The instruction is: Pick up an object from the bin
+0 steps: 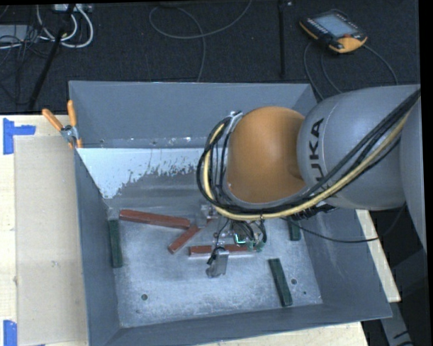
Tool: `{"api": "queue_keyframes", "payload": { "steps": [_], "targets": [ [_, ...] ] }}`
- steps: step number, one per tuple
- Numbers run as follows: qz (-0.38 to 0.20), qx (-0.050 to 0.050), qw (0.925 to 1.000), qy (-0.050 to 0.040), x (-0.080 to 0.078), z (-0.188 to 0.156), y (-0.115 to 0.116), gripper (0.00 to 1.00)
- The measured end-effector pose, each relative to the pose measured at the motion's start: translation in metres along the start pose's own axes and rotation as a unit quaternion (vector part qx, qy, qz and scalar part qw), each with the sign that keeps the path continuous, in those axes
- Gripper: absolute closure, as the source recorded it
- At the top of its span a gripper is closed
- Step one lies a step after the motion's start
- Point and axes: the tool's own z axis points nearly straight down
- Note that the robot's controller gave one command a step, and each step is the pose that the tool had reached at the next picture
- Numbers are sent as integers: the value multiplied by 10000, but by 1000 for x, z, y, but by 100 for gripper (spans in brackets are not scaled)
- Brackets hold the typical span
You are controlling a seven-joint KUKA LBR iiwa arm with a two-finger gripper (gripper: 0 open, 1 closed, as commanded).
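Grey metal bin (pixel 100 279), gritty floor: the jaws hang over a short red-brown stick (pixel 198 251) mid-floor, near a longer red-brown stick (pixel 154 219). Released or clenched, I cannot tell. It looks light, stiff and smooth; I'd pinch across its narrow middle.

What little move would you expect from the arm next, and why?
Probably a small drop straight down. The gripper hangs at a reddish-brown stick lying flat near the middle of the bin, with another brown stick close beside it. Whether it touches the stick yet, I cannot tell.
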Motion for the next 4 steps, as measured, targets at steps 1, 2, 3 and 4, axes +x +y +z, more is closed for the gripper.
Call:
{"api": "queue_keyframes", "payload": {
  "steps": [1,2,3,4],
  "targets": [
    [14,-4,10000,-38,-2,-4,0,0],
    [-155,-7,9999,-74,-20,47,-19,0],
    [443,-10,9990,-71,-58,97,-17,100],
    [445,-10,9990,-71,-58,97,-17,100]
  ]
}}
